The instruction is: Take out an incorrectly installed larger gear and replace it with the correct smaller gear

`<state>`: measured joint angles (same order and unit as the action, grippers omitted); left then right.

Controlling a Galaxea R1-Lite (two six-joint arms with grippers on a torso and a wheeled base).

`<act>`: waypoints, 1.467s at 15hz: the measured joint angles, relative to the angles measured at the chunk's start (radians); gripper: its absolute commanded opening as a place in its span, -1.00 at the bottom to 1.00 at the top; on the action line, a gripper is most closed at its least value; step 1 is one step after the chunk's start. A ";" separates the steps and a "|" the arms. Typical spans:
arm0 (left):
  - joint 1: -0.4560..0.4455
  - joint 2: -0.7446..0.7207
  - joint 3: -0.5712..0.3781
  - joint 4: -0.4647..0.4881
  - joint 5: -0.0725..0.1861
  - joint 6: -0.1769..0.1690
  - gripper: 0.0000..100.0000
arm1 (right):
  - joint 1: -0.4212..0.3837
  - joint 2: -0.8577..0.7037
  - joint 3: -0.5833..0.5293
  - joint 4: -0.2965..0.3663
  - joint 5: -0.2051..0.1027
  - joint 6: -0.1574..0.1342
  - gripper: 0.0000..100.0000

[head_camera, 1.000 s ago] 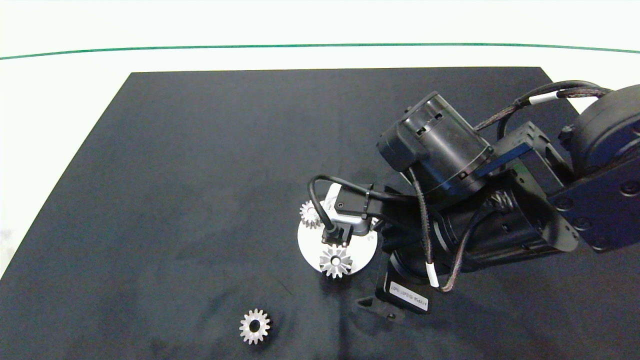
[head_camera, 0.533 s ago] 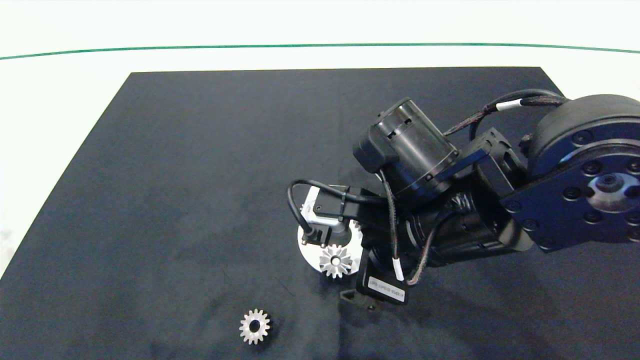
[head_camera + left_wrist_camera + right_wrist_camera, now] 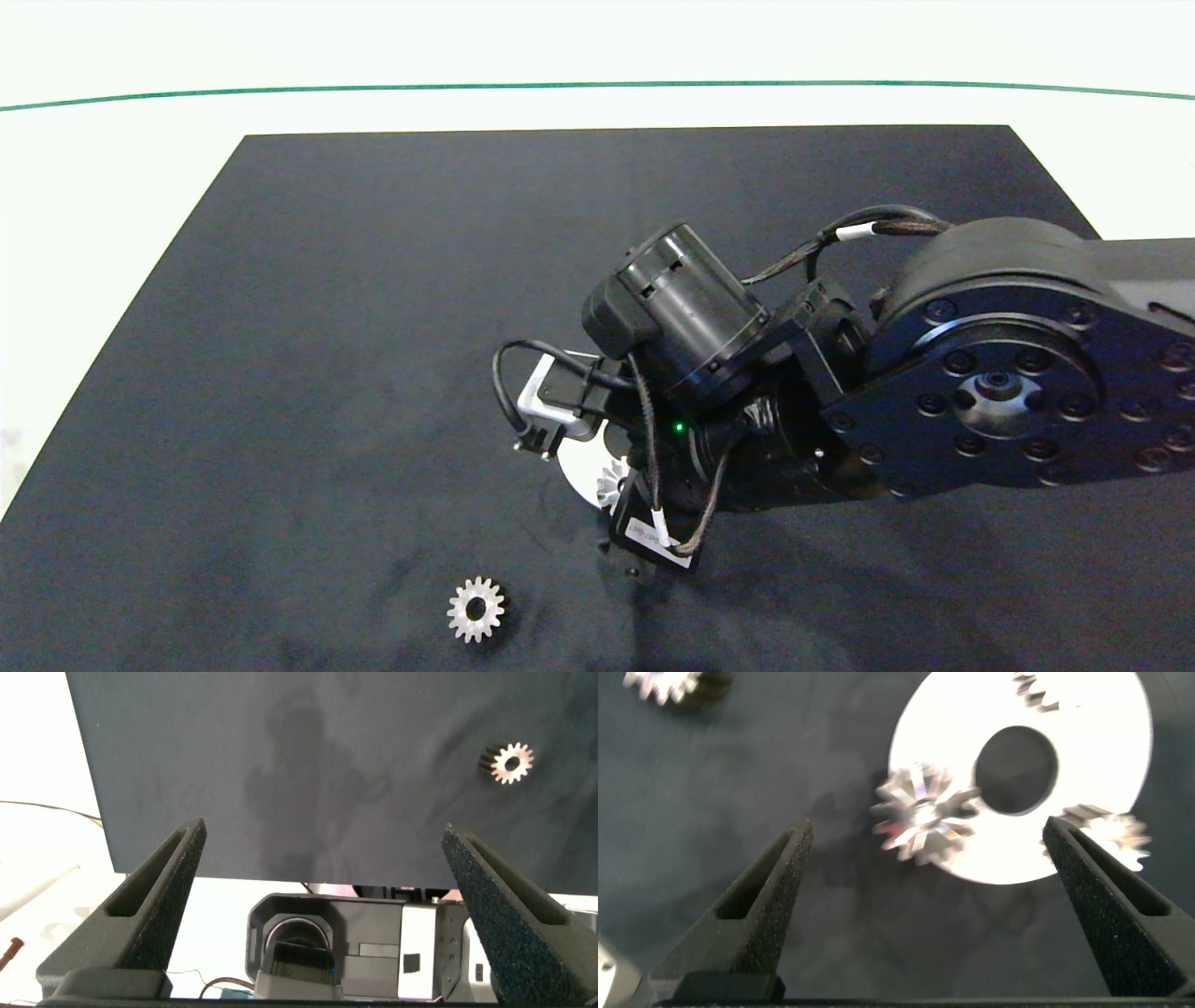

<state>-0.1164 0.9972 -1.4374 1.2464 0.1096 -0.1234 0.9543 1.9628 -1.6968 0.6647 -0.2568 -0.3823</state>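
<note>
Spread wide, the right hand (image 3: pixel 924 915) hangs over the white disc (image 3: pixel 1083 793), its two fingers (image 3: pixel 766 905) open on either side of the larger gear (image 3: pixel 924 812), which sits at the disc's rim, apart from both pads. It grips nothing. The left hand (image 3: pixel 318 905) is parked off the near edge of the table, also spread and empty, looking across the black mat (image 3: pixel 280 765).

The main risk, judged from this pose, is a poor bite. The long pointed teeth give the pads little flat surface, so a closure onto tooth tips could let the gear twist, slip or tilt on whatever seats it. A tilted lift might bind and drag the disc along, since nothing is seen holding the disc down. One finger also stands near another small gear (image 3: pixel 1106 831) on the far side of the disc's dark centre hole (image 3: pixel 1016 763), and closing off-centre could knock it; a third toothed part (image 3: pixel 1036 691) is partly cut off at the disc's rim.

The smaller gear (image 3: pixel 476 609) lies flat on the mat near the table's front edge, well apart from the disc and unobstructed. From overhead, the right arm (image 3: pixel 980 392) and its wrist hardware cover most of the disc (image 3: pixel 579 467), so the gear's seating cannot be checked there. Beyond the mat lies bare white surface with a green line (image 3: pixel 597 86).
</note>
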 measured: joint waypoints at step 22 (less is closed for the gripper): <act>-0.001 -0.005 0.001 0.000 0.000 0.006 1.00 | -0.010 0.172 -0.267 0.288 -0.052 0.134 1.00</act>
<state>-0.1172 0.9923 -1.4360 1.2468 0.1096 -0.1172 0.9447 2.1345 -1.9638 0.9523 -0.3087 -0.2487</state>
